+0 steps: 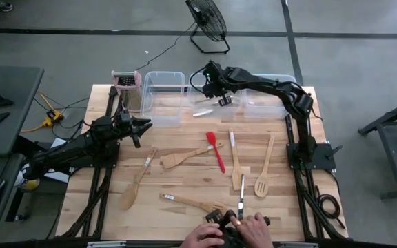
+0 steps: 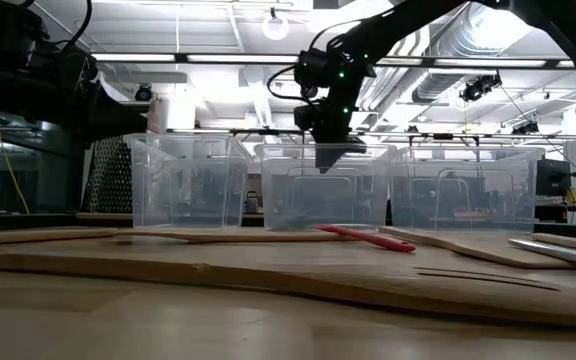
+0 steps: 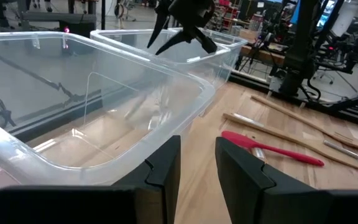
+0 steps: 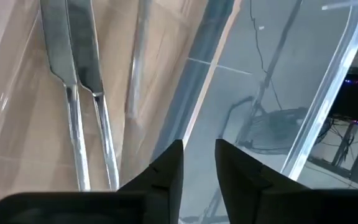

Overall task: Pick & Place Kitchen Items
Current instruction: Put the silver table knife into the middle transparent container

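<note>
Several utensils lie spread over the wooden worktop (image 1: 185, 186): a red spatula (image 1: 216, 150), a wooden spoon (image 1: 135, 186), a slotted wooden spatula (image 1: 264, 171), other wooden pieces, and a metal utensil (image 1: 241, 201) near the front edge, where a person's hands (image 1: 229, 231) rest. Three clear tubs stand along the far side. The right gripper (image 1: 220, 96) hangs above the middle tub (image 1: 205, 103), its fingers (image 4: 166, 174) parted by a narrow gap with nothing between them. Its wrist view looks down on two silvery knives (image 4: 73, 74) lying side by side on the tub floor, so some cutlery appears already delivered. The left gripper (image 1: 142, 127) waits low near the left tub (image 1: 163, 93), its fingers (image 3: 163, 165) likewise slightly apart and empty, pointing past that tub's rim toward the red spatula (image 3: 272, 148).

Most items are not yet sorted. The risks from here, as I judge them: the right gripper sits close over the tub's rim, and a careless retreat could clip the wall and shove or tip the light tub. The flat, slim utensils will be hard to pinch off the wood and may skid or pivot. The person's hands near the front pieces are a collision concern for either arm reaching that way.
</note>
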{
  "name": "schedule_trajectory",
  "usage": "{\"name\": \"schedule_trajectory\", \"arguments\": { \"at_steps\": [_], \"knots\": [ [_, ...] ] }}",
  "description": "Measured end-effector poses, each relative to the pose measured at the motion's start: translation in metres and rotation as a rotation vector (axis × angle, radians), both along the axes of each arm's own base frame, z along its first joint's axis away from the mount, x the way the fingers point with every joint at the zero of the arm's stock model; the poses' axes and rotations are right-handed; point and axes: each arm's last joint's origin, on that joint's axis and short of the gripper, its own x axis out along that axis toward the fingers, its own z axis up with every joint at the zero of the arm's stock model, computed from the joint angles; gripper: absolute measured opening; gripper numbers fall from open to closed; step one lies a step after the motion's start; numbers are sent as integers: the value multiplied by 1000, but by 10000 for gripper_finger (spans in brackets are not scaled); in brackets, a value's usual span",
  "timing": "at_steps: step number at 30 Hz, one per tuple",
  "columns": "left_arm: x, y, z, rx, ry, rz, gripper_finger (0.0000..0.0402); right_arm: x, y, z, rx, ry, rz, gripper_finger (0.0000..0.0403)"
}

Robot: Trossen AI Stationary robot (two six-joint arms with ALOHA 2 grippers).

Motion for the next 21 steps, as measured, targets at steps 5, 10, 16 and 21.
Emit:
{"name": "schedule_trajectory", "arguments": {
  "at_steps": [5, 10, 16, 21],
  "knots": [
    [0, 0, 0, 0, 0, 0, 101, 1, 0, 3, -7, -18, -4, 95],
    [0, 0, 0, 0, 1, 0, 101, -2, 2, 21, -32, -101, -43, 107],
    [0, 0, 0, -1, 2, 0, 101, -9, 18, 50, 56, -272, -130, 129],
    [0, 0, 0, -1, 3, 1, 101, -15, 38, 75, 177, -472, -378, 157]
  ]
}}
